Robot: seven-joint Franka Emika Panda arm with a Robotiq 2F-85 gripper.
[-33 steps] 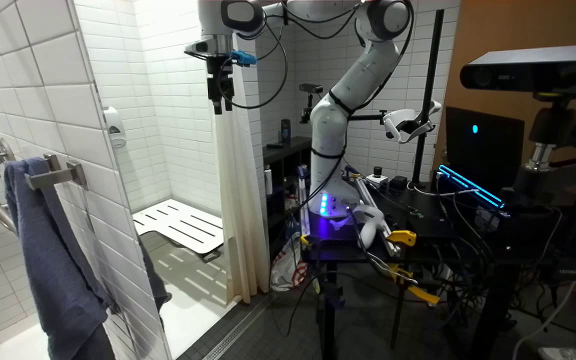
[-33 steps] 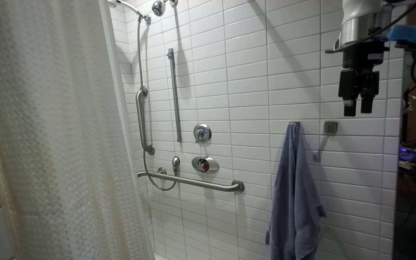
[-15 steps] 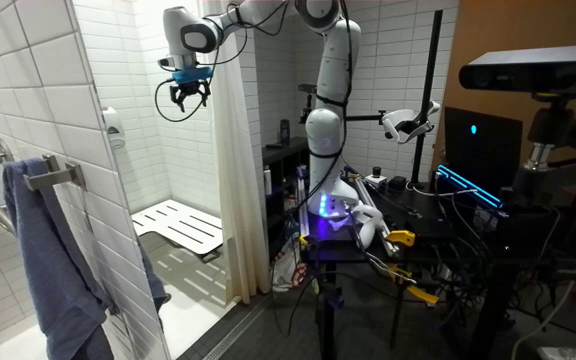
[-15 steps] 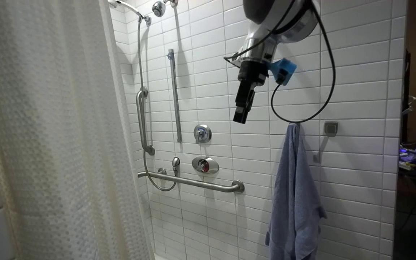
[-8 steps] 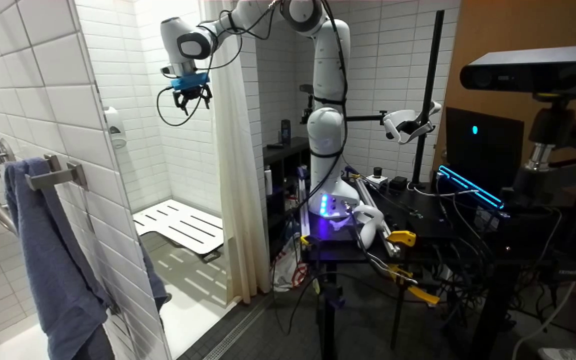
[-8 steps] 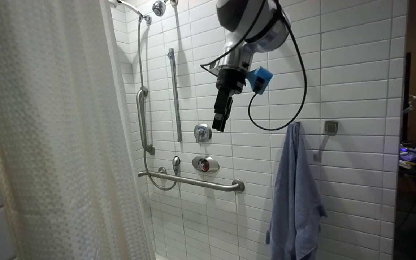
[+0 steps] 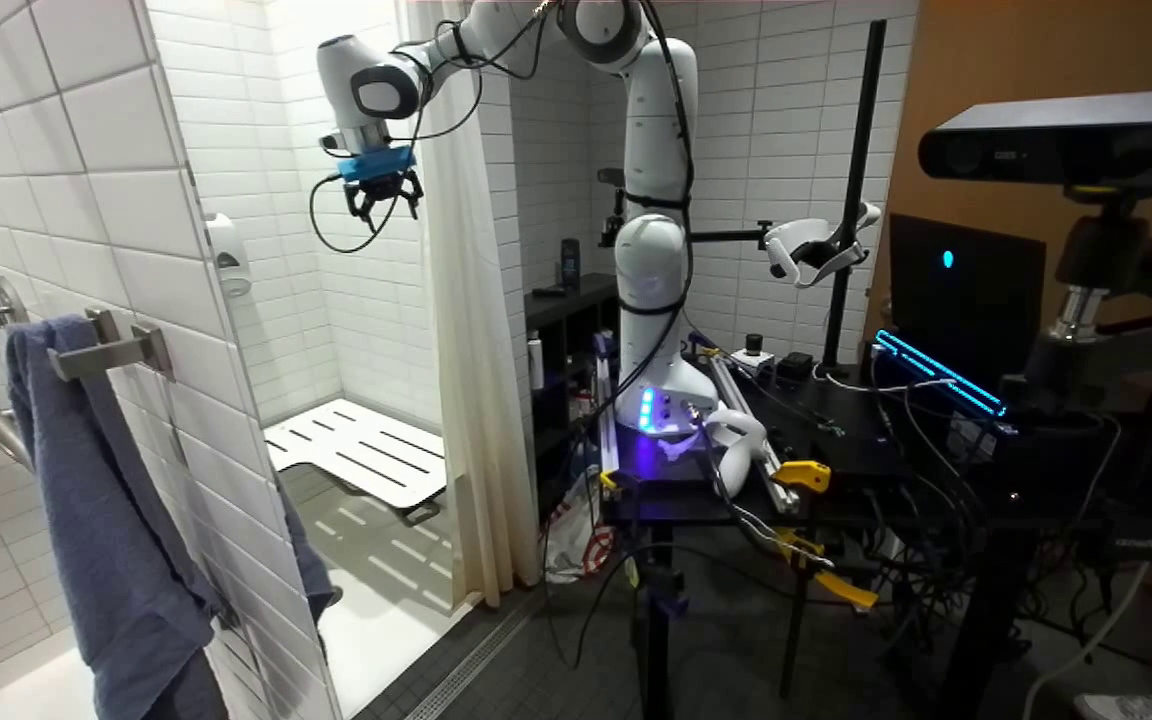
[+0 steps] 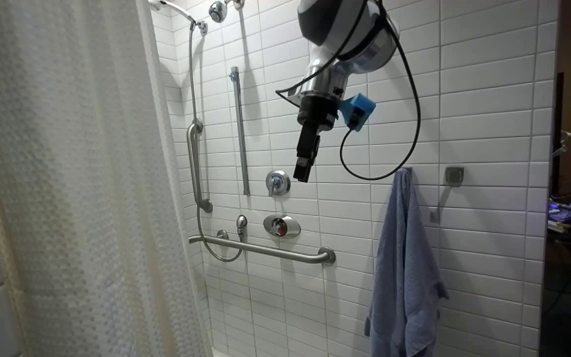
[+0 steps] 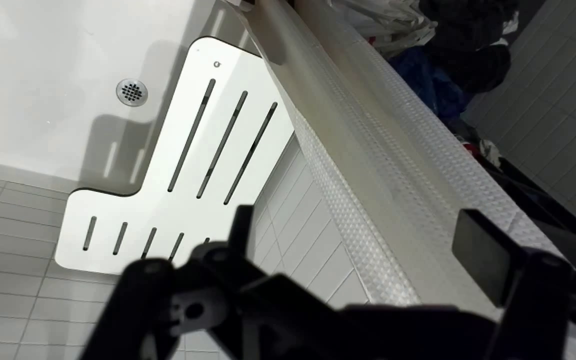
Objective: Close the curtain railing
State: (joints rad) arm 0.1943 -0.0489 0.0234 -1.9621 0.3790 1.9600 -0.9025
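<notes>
1. wrist view: the gripper (image 9: 363, 242) is released, its two fingers (image 9: 485, 260) spread wide, one at the left of the view and one at the right.
2. the curtain (image 9: 373, 140) runs from the far end of the view to the near right, its off-white folds showing in the gap between the fingers and behind the right one. that finger seems just beside the fabric, though contact is hard to judge here.
3. left of the curtain is the white slotted bench (image 9: 203, 150), and left of that a round drain (image 9: 132, 92) in the pale shower floor (image 9: 43, 75).
4. right of the curtain, in dim light, lies a dark and blue heap (image 9: 428, 82).
5. in an exterior view the arm (image 7: 654, 140) stands on a black table (image 7: 676, 507) at the right and reaches left; the gripper hangs fingers down, higher than the bench and just left of the curtain's edge.
6. from there the curtain is seen gathered in vertical folds at the right side of the shower opening, running down to the floor, with a black shelf (image 7: 591, 297) near it on the right.
7. in an exterior view the curtain fills the near left, and the gripper tilts down before the far tiled wall (image 8: 493, 208), left of the towel (image 8: 404, 272).
8. that wall also bears a steel bar (image 8: 265, 250) and a round valve (image 8: 278, 182), both left of the towel.
</notes>
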